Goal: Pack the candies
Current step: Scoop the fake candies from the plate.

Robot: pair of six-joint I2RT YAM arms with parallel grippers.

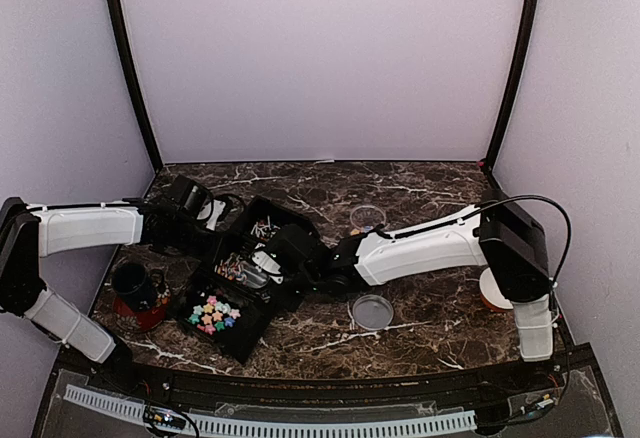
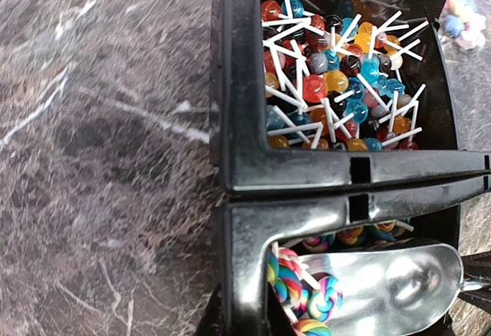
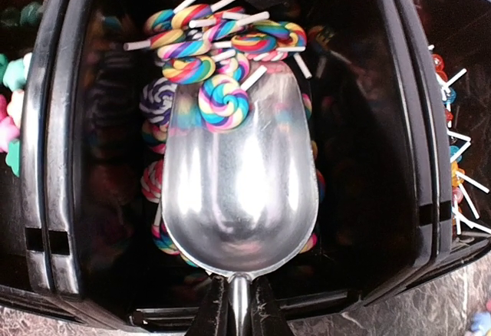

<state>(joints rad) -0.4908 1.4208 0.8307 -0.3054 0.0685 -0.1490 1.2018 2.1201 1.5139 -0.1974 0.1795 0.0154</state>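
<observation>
Where viewed from the right wrist, shows the right gripper (image 3: 234,314) clamped tight on the thin handle of a metal scoop (image 3: 242,182), with the bowl pointing straight ahead of the fingers. Places that bowl down inside the middle compartment of a black tray (image 3: 50,159), front edge among a heap of swirl lollipops (image 3: 188,67), one pink-and-blue swirl lying on the bowl's front lip. Puts the candies (image 1: 213,311), small pastel shapes in pink, yellow, green, blue and white, one compartment over to the left of this gripper, past the divider wall and untouched by the scoop. Puts ball lollipops (image 2: 322,83) on white sticks in the compartment on the gripper's other side. Finds the left gripper (image 1: 203,210) at the tray's far corner, across the tray from the right gripper, closed nearly all the way. Makes out a pinch on the tray rim, its fingertips being in sight on either side of it in its own wrist view. Looks down from that wrist on the ball lollipops and, across a divider, the scoop's bowl. Leaves a clear round dish (image 1: 372,310) on the marble table (image 1: 420,188) behind the right gripper, beside its forearm, and a second clear dish (image 1: 368,218) on the arm's far side, both well apart from either gripper.
</observation>
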